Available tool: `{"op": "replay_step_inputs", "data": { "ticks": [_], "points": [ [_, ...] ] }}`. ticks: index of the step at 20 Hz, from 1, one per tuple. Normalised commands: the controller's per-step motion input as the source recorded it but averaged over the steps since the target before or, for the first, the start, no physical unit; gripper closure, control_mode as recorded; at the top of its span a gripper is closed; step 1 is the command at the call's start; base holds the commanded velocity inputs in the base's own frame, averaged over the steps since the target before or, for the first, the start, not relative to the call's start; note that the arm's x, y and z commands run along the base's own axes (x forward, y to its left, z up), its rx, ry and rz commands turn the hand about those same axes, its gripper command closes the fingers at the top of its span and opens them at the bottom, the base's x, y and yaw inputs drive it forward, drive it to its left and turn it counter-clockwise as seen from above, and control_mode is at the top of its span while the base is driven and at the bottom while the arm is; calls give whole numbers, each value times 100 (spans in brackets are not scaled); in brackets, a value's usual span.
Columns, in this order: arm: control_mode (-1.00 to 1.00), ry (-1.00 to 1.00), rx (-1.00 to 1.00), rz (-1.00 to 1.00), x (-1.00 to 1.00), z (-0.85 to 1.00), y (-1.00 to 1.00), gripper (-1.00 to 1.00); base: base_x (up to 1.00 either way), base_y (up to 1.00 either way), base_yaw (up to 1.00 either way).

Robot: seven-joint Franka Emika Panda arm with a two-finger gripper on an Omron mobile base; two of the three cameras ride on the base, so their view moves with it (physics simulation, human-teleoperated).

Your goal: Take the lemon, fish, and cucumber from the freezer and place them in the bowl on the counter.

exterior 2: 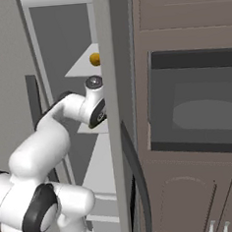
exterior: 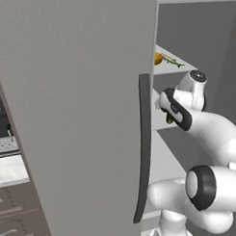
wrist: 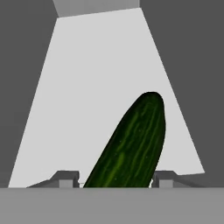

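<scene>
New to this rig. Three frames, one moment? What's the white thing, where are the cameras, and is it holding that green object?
Yes, one moment, all rendered. The white thing is a robot arm on a drivable base, reaching into an open freezer. Two cameras ride on the base behind the arm, one to its left, one to its right. The third sits on the hand and looks along the gripper.

In the hand view, a cucumber lies on a pale shelf, its near end between the two fingertips. Small gaps show on both sides, so the fingers are around it, not clamped: not held yet.

On the shelf above, in the left base view, a lemon lies beside a thin fish.
</scene>
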Motion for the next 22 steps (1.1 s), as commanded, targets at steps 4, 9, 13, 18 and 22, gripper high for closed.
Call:
{"op": "replay_step_inputs", "data": {
  "ticks": [4, 9, 13, 18, 22],
  "points": [
    [-100, 0, -4, 0, -58, 21, 0, 100, 0, 0, 0],
    [-100, 0, -4, 0, -66, 25, 2, 100, 0, 0, 0],
    [-100, 1, -5, 0, -69, 36, 16, 100, 0, 0, 0],
    [-100, 4, -8, 1, -63, 44, 41, 100, 0, 0, 0],
    [-100, 0, -7, 2, -52, 40, 44, 100, 0, 0, 0]
  ]
}}
